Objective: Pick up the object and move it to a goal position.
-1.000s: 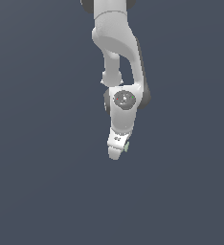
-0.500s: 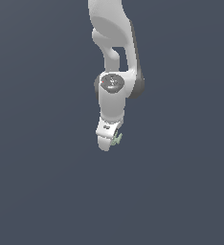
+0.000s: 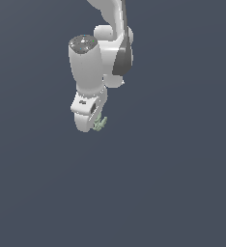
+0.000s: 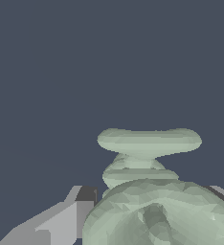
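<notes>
One arm and one small item are making up the whole scene, both shown against a plain dark grey-blue ground. Nearest, in the wrist view, the object point(image 4: 150, 201) is filling the lower part of the picture: a pale sage-green lump with a rounded body, a narrower neck and a flattened knob at its far end. A grey finger point(image 4: 61, 222) is lying against one side of it, and a sliver of a second finger is showing at the opposite side, so the jaws are standing closed on the item with the green lump between them.

From the exterior view, the white gripper point(image 3: 96, 121) is pointing downward with the same green object point(image 3: 101, 124) projecting from its tip toward the exterior view's right. Nothing is touching the item from below; it is appearing to hang clear of any surface, though the uniform ground is giving no shadow or edge to confirm that.

Farther back, the white wrist link point(image 3: 88, 67) with its dark grey cap and the upper arm are rising out of the top of the frame.

Judged from this, the pick-up is looking complete and the carrying stage is under way. What is remaining is delivery to the goal; no goal marker is showing in either view, so how far off it lies cannot be told.

No brand, label or legible writing is appearing anywhere.
</notes>
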`<action>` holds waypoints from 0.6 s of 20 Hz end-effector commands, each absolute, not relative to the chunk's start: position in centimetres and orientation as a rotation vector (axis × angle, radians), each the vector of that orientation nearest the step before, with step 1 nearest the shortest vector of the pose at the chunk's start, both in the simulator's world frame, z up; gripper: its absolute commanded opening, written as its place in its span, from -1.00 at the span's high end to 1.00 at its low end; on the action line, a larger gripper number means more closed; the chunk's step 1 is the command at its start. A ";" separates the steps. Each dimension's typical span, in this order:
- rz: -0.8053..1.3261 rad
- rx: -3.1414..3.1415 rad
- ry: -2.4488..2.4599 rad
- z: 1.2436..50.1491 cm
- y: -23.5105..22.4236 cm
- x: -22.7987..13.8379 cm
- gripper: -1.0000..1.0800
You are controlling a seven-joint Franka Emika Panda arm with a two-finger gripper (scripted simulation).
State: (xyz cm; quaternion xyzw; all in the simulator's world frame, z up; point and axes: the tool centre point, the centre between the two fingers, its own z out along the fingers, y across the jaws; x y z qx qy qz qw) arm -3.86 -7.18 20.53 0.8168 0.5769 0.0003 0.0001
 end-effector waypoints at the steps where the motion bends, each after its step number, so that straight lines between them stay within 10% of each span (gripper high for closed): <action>1: 0.002 2.566 1.814 22.9 -9.0 -4.7 1.00; 12: 0.003 2.567 1.813 30.9 -15.5 -7.2 1.00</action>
